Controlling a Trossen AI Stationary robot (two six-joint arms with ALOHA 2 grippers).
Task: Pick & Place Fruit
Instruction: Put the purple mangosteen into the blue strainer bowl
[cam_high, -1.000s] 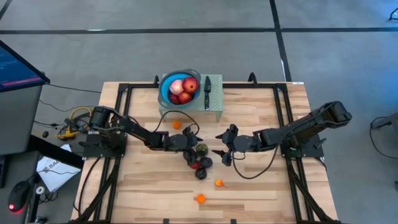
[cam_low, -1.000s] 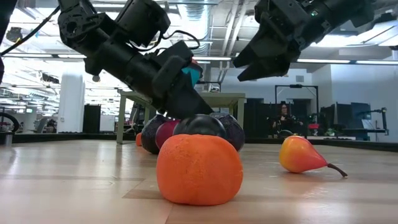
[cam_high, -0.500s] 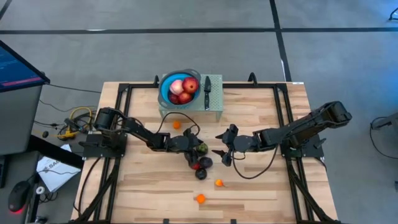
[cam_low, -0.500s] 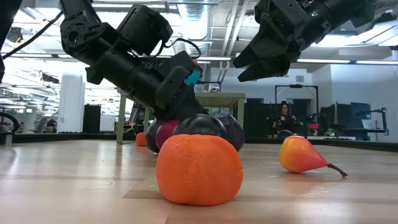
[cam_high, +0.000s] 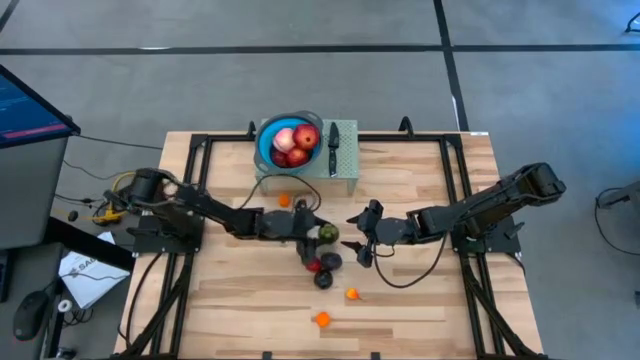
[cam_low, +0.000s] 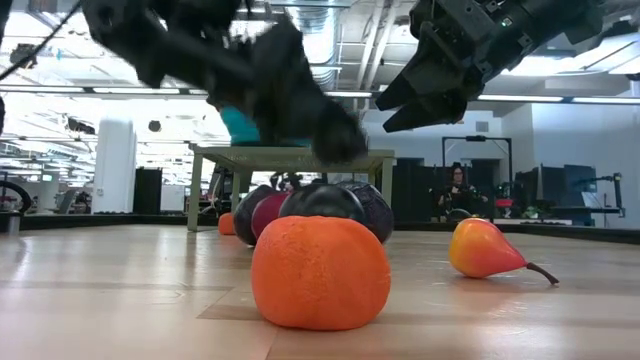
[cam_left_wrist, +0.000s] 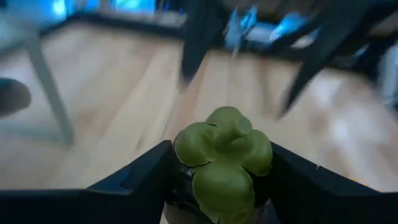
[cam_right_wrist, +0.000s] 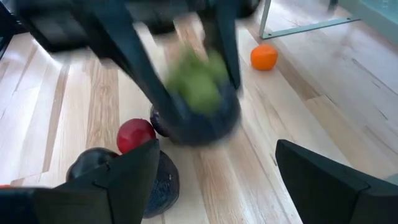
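Observation:
My left gripper (cam_high: 318, 232) is shut on a dark round fruit with a green lobed cap (cam_left_wrist: 224, 155), held above the cluster of dark purple fruits (cam_high: 326, 268) and a small red one (cam_right_wrist: 135, 134) at the table's middle. The right wrist view shows this held fruit (cam_right_wrist: 204, 112) blurred. My right gripper (cam_high: 357, 238) hovers open just right of the cluster, with nothing between its fingers. Two orange fruits (cam_high: 352, 294) (cam_high: 321, 320) lie nearer the front edge, and another (cam_high: 284, 200) sits by the stand. A blue bowl (cam_high: 268, 150) at the far side holds apples (cam_high: 296, 143). My left gripper pinches the dark fruit by its two opposite sides (cam_left_wrist: 179, 163) between its two fingers (cam_left_wrist: 140, 180). The fingers come from the table's left, slanting a little downward. The fruit is lifted clear of the table, and its green cap faces the wrist camera.
A black-handled knife (cam_high: 333, 140) lies on a green stand (cam_high: 345, 165) beside the bowl. A pear-shaped orange-red fruit (cam_low: 485, 250) rests on the table in the low view. Black rails frame the wooden table top (cam_high: 420, 310), which is bare wood at the front left and right.
My left gripper has risen from the fruit cluster, carrying the green-capped dark fruit up clear of the table and slightly toward the far edge. The other fruits have stayed where they were.

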